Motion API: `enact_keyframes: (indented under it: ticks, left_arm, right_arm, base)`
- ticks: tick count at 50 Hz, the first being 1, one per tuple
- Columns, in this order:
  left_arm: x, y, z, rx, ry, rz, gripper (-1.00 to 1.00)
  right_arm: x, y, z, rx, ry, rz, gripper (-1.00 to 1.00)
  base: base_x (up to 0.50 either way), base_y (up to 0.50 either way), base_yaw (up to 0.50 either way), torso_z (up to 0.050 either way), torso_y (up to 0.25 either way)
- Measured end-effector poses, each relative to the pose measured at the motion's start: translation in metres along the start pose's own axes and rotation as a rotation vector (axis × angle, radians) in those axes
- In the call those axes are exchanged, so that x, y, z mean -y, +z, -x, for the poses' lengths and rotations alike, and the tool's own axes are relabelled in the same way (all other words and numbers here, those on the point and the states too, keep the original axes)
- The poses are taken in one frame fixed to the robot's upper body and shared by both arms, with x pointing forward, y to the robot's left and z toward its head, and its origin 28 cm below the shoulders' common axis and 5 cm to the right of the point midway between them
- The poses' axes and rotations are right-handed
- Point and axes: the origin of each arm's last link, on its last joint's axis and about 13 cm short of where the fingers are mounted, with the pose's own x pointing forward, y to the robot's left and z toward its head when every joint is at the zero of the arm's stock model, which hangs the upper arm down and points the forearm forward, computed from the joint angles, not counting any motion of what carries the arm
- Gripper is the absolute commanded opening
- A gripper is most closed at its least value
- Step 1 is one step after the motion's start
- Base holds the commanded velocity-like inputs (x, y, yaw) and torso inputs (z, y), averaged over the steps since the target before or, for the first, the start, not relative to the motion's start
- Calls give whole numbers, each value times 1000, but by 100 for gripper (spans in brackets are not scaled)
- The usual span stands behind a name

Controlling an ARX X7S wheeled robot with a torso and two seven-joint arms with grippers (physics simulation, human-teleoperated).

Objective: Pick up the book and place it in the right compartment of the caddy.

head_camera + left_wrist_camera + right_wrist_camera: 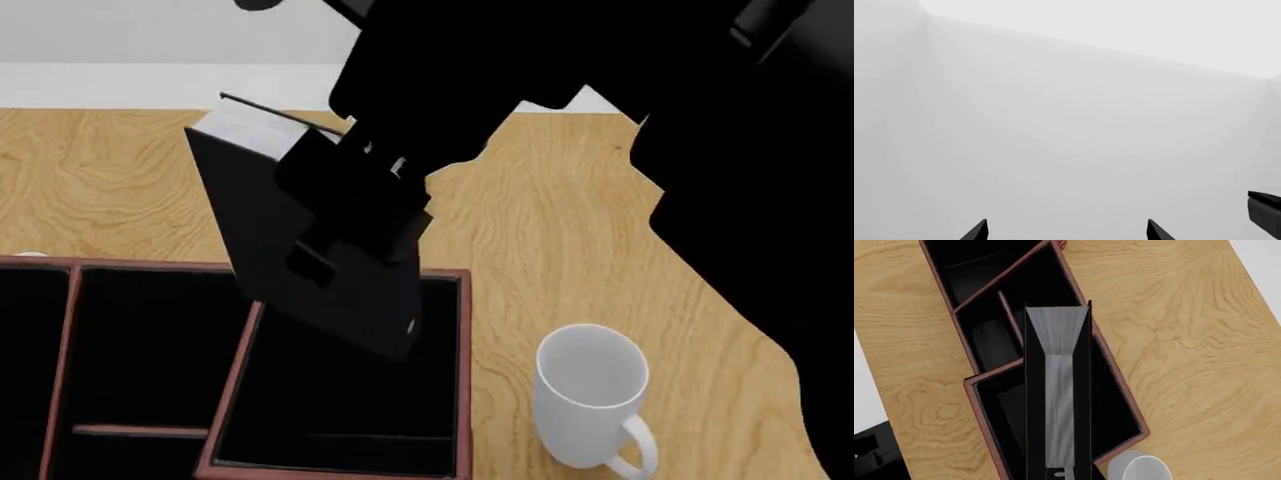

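The book [267,215] is off the tabletop and tilted, held by the right gripper [354,215], whose jaws are clamped on its covers. Its white page edges face up and to the far side; its lower corner, bearing a small light mark, hangs over the right compartment [334,410] of the caddy [463,380]. In the right wrist view the book [1057,390] shows page-edge on, lying lengthwise above that compartment [1111,395], with the reddish-brown walls of the caddy [987,435] to either side. Whether the corner touches the black lining cannot be told.

The caddy sits at the near left of the wooden tabletop [574,220], the left wall of its right compartment running under the book. To the left of the right compartment, the black-lined middle sections [154,340] are in view.

A white mug [591,390] stands upright on the tabletop just right of the caddy, apart from it, handle toward the near side. The right wrist view catches its rim [1137,467] beside the compartment's corner.

The left gripper [1066,235] shows only as two dark fingertips set well apart, nothing between them, facing a pale blank wall [1067,125]. It is not seen in the head view
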Motion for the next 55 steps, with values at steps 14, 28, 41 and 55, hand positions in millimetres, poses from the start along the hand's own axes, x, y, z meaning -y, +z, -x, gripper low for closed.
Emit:
enact_keyframes:
  ticks: [14,28,41,55]
  left_arm:
    - [0,-1,1,-4,1,0,100]
    - [0,-1,1,-6,-2,-1,100]
    - [0,0,1,-6,-2,-4,100]
    - [-1,-1,1,-8,3,-8,100]
  right_arm:
    - [-2,-13,-20,-18,27,-15,-100]
    - [-4,-29,-36,-47,47,-36,-100]
    - [-6,-38,-53,-59,69,-42,-100]
    - [-6,-45,-68,-72,85,-40,-100]
  base:
    - [0,0,0,0,1]
    - [0,0,0,0,1]
    - [0,0,0,1,1]
    - [0,0,0,0,1]
